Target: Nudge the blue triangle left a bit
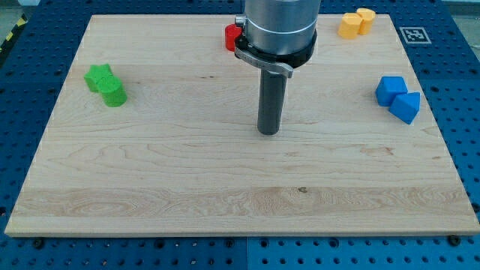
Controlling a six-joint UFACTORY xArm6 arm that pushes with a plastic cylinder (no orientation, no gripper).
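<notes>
Tip (pixel 268 133) mid-board (blue blocks (pixel 398 98) well right)

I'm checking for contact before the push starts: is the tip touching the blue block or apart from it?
Apart. My tip stands on bare wooden board near the middle, while the blue block sits far toward the view's right.

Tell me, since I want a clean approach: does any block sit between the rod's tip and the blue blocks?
Nothing visible does. My tip rests mid-board; the blue blocks lie toward the view's right, with bare wood between. The nearer one, on the right, is the triangle.
</notes>
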